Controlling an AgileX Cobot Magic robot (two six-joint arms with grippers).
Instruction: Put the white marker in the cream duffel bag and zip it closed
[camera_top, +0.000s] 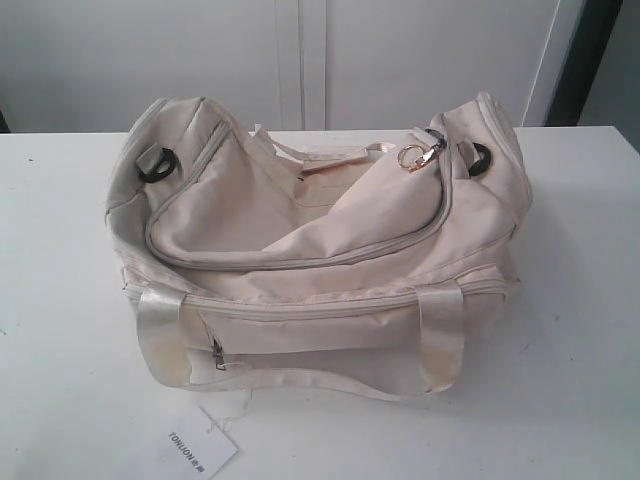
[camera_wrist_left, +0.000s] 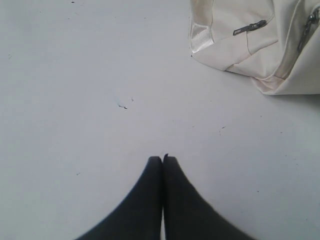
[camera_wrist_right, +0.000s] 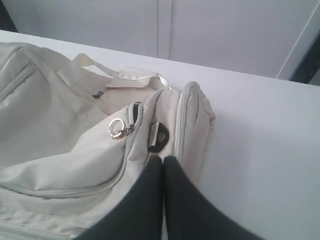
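Observation:
The cream duffel bag (camera_top: 300, 240) stands in the middle of the white table (camera_top: 580, 300). Its curved top zipper lies shut, with the gold ring pull (camera_top: 410, 158) at the bag's right end. The white marker is out of view. Neither gripper shows in the exterior view. My right gripper (camera_wrist_right: 163, 158) is shut and empty, held high and well back from the bag. My left gripper (camera_wrist_left: 162, 159) is shut and empty above bare table, well apart from the bag's corner (camera_wrist_left: 240, 45).
A white paper tag printed TONLION (camera_top: 195, 445) lies on a string at the table's front edge before the bag. The front pocket's grey zip pull (camera_wrist_left: 248, 27) hangs at the bag's lower left. A white wall stands behind the table.

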